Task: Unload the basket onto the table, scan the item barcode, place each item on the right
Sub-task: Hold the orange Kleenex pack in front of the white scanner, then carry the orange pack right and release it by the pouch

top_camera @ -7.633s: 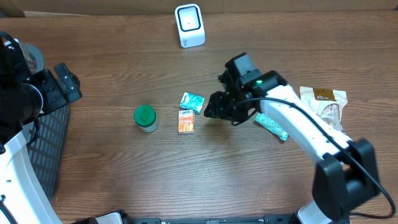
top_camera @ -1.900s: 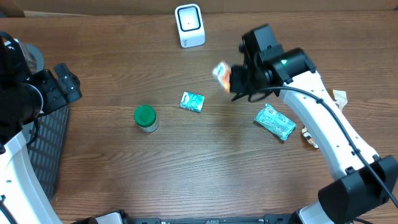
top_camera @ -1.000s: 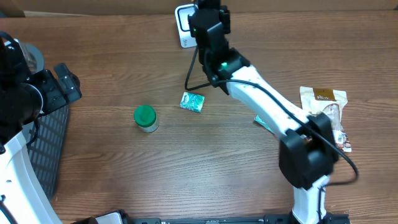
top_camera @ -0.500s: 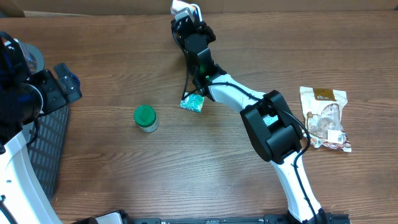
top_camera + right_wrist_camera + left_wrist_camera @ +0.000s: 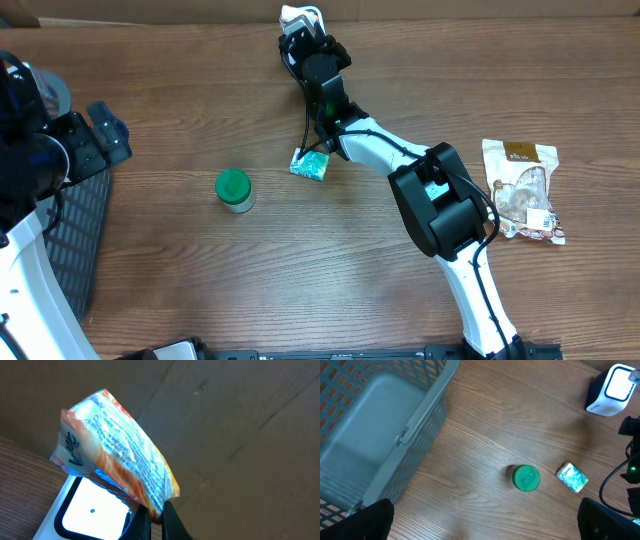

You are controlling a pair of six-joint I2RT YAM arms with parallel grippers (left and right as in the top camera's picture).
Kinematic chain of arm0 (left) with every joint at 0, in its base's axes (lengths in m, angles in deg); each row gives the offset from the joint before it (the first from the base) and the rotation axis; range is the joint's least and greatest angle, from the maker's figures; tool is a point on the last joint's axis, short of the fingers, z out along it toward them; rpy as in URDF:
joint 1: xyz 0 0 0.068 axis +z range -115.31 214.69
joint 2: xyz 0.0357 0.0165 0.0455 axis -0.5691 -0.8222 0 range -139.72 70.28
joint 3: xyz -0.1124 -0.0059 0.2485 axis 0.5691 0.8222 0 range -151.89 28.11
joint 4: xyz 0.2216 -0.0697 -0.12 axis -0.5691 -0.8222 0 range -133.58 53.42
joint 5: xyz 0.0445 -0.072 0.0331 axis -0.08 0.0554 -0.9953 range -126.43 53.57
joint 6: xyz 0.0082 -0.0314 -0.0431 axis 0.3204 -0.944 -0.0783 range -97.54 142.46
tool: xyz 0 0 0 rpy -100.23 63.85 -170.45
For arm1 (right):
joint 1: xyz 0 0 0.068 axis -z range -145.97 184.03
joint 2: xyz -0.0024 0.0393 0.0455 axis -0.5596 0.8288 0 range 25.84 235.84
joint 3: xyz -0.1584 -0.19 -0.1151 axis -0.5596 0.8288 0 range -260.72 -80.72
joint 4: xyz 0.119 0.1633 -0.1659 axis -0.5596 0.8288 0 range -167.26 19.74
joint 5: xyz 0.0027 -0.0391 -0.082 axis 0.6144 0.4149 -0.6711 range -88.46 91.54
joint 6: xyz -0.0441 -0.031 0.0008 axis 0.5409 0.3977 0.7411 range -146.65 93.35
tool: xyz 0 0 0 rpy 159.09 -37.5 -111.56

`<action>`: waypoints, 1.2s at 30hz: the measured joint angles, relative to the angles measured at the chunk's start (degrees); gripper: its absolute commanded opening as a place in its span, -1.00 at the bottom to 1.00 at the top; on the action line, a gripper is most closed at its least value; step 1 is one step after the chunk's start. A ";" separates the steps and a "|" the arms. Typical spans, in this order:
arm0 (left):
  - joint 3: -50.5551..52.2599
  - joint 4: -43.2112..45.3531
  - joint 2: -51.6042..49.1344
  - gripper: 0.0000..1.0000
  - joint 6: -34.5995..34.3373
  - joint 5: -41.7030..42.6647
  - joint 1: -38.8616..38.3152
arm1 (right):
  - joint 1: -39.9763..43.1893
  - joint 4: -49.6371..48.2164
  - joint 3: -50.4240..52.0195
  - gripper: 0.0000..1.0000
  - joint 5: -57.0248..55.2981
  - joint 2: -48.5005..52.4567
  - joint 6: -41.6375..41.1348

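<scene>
Orange snack packet (image 5: 115, 450) is pinched by its lower corner in the right hand (image 5: 156, 521), whose fingers are drawn narrow on the wrapper. It tilts just above the lit white face of the barcode scanner (image 5: 87, 510), with a brown cardboard wall (image 5: 240, 410) behind. Only the right wrist view shows this grip. From overhead the right hand (image 5: 308, 40) and its outstretched arm cover part of the packet, and just a white sliver of the scanner shows at the far edge of the tabletop (image 5: 200, 290).

The overhead view alone takes in the whole layout: a teal packet (image 5: 310, 165) lying beside the right arm, a green-lidded jar (image 5: 234, 189) to its left, and a brown snack bag (image 5: 522, 185) well apart at the right.

The left wrist view gives the scanner's glowing front unobstructed, the jar and teal packet near each other, and a grey basket (image 5: 380, 420). The left hand (image 5: 482, 521) hovers wide apart, holding nothing.
</scene>
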 measured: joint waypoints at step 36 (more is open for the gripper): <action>0.00 0.00 0.00 0.99 0.00 0.00 0.00 | -1.01 69.11 -0.37 -0.92 20.02 -37.62 -39.56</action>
